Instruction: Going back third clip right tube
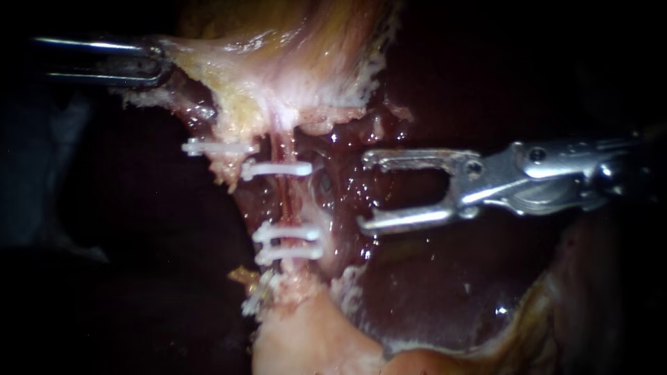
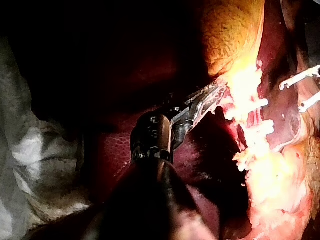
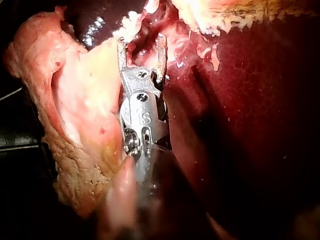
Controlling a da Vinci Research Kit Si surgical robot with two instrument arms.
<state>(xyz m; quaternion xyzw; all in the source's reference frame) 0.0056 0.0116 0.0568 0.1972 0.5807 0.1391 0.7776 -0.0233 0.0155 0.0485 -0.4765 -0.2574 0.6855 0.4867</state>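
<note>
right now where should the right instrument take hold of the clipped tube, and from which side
Probably the bare stretch of the tube between the upper clip and the lower pair, from the view's right: the tube runs up-down, and the right instrument's open, empty jaws face it crosswise. The left instrument grips pale tissue above.

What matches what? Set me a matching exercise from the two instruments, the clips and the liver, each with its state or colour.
1. left instrument
2. right instrument
3. clips
4. liver

A. dark red
B. open, gripping nothing
C. white, across the tube
D. shut on pale tissue

Pairs: 1-D, 2-B, 3-C, 4-A
</note>
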